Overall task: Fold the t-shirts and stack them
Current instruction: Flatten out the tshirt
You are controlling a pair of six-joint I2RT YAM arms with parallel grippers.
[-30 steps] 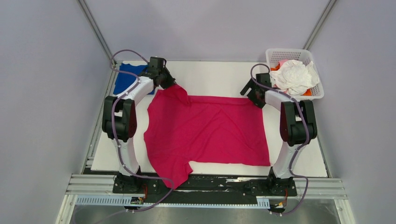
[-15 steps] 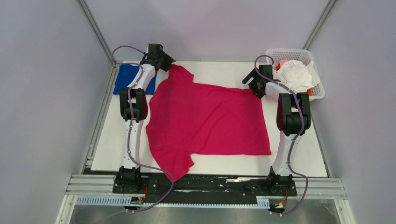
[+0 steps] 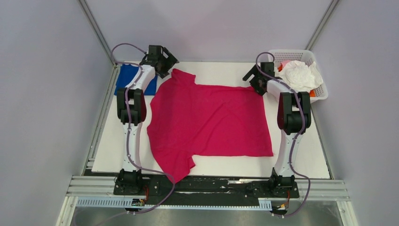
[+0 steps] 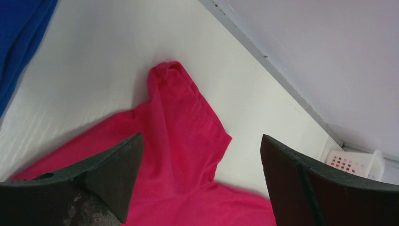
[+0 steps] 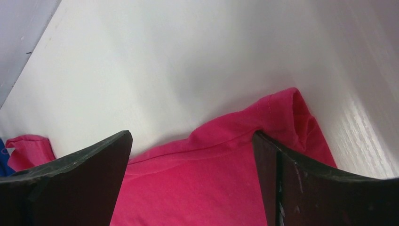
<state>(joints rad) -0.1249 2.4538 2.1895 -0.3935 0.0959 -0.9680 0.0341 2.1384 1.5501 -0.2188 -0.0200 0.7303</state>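
shirts on desk: 2
magenta t-shirt (image 3: 209,122): spread flat mid-desk (image 3: 301,160). Collar end points to the left edge, hem to the right edge. Near sleeve reaches the near edge.
blue t-shirt (image 3: 124,77): lies flat in the far-left corner, near the magenta far sleeve.
basket (image 3: 301,52): 1, white lattice, at the far-right corner.
basket contents: white t-shirt (image 3: 301,75) crumpled on top. Bits of pale pink cloth (image 3: 285,62) and orange cloth (image 3: 311,93) show at its sides.
arms: 2, left arm (image 3: 131,103) and right arm (image 3: 292,113), both reaching to the far edge.
left pincer (image 4: 201,137): released, jaws wide apart, nothing between them. Hangs over the magenta far-left sleeve.
right pincer (image 5: 191,135): released, jaws wide apart, nothing gripped. Hangs over the far-right hem corner of the magenta t-shirt.
hidden: left arm crosses the blue t-shirt and covers its right side. The white heap covers most of the pale pink and orange, so I can't tell the garment count in the basket.
cut off: left wrist view catches only a strip of blue at its left edge and one corner of the basket.
hard to make out: far-left sleeve is bunched into a ridge, and the far-right hem corner is rolled over.
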